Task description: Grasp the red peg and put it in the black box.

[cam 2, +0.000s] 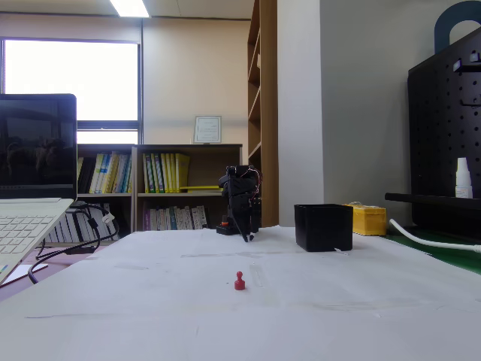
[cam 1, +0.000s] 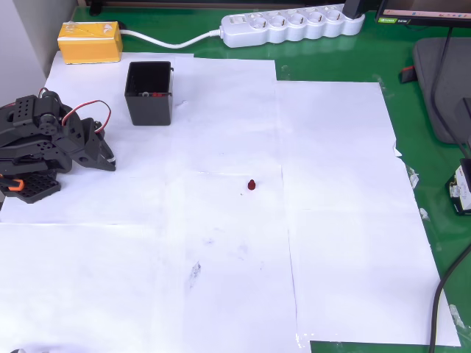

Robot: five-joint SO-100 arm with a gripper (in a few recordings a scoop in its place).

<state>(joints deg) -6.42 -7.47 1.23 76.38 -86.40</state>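
Observation:
The red peg (cam 1: 251, 185) stands upright on the white paper near the middle of the table; the fixed view shows the red peg (cam 2: 240, 281) in the foreground. The black box (cam 1: 149, 93) sits open-topped at the upper left of the overhead view, and the black box (cam 2: 323, 226) appears right of centre in the fixed view. My black gripper (cam 1: 109, 162) is folded back at the left edge of the paper, below and left of the box, far from the peg. Its fingers look closed together with nothing held. The gripper (cam 2: 245, 235) points down at the far end.
A yellow box (cam 1: 90, 40) lies behind the black box. A white power strip (cam 1: 292, 26) and its cable run along the back edge. White paper sheets (cam 1: 338, 220) cover the green mat. A laptop (cam 2: 30, 195) sits at the left in the fixed view.

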